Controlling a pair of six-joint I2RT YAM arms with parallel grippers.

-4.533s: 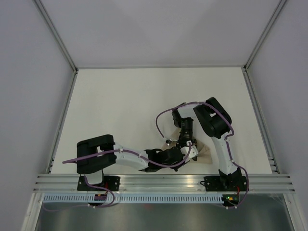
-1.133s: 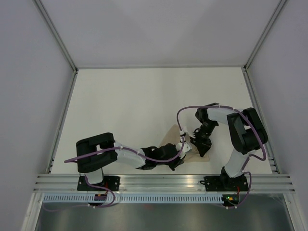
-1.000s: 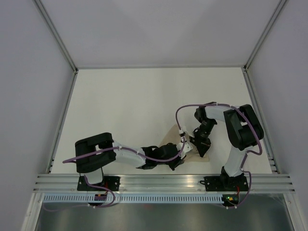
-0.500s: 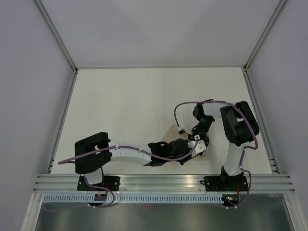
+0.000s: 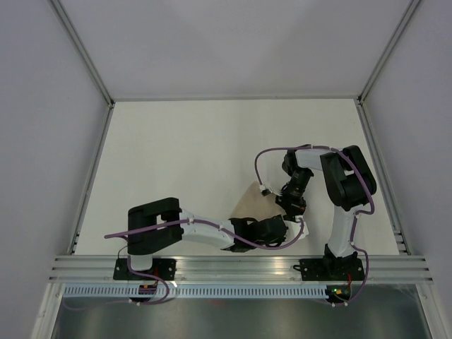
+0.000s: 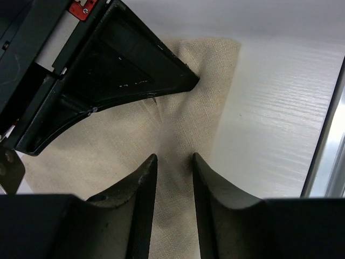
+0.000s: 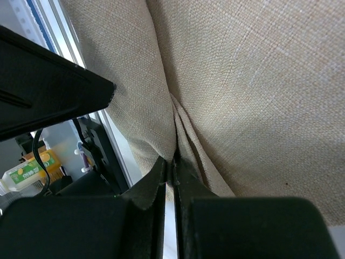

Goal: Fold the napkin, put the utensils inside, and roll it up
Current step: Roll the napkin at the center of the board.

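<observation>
The big, soft tan-beige cloth napkin lies on the flat white table, close to the near edge and between the two arms. From above only a pointed piece of it shows, because both arms cover the rest.

The black two-finger left gripper reaches in low from the left side. Its jaws are apart, with a small gap between them. They sit right over the napkin, near its right edge, and plain cloth shows through the gap. Nothing is held in them.

The black two-finger right gripper comes down from the far side. Its jaws are almost together and they pinch a thin fold of the napkin. Little creases in the cloth run in toward the tips. In the left wrist view, its pointed tip touches the cloth just beyond the left fingers.

A silver metal rail runs along the table edge beside the napkin.
</observation>
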